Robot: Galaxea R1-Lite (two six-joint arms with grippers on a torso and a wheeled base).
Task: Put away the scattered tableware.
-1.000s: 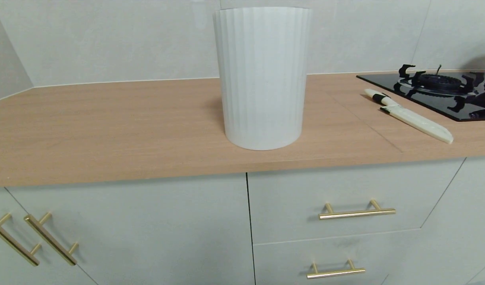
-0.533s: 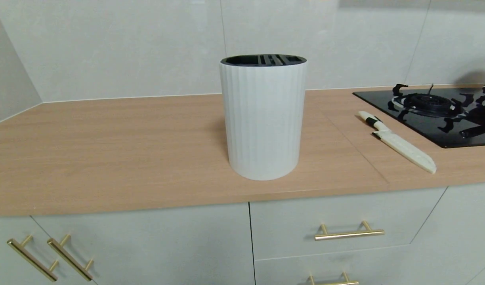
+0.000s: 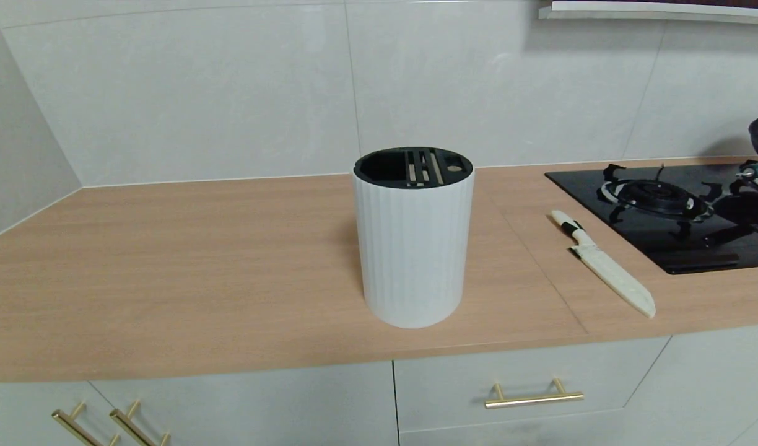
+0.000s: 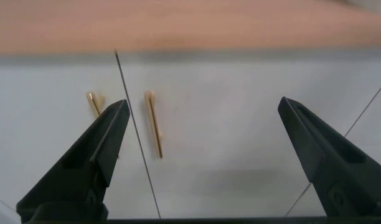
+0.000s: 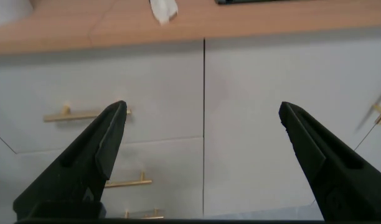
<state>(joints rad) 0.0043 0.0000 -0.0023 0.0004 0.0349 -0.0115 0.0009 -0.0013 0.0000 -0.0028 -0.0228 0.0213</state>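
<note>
Ribbed white holder upright on tabletop, slotted black top. Knife flat on tabletop, right of holder and well apart, nothing between, blade tip toward front edge. Black hob farther right of holder, beyond knife. Brass handle below holder. Left end effector spread wide before doors; right end effector likewise wide before drawers, both holding nothing.

A: What stands behind the wooden bench?
B: Large pale grey wall tiles with thin joints, meeting a side wall at the left corner.
A: And underneath?
B: Light grey cabinet fronts. 1 brass drawer handle on the right, 2 slanted door handles on the left. A black gas hob sits in the top, far right.
</note>
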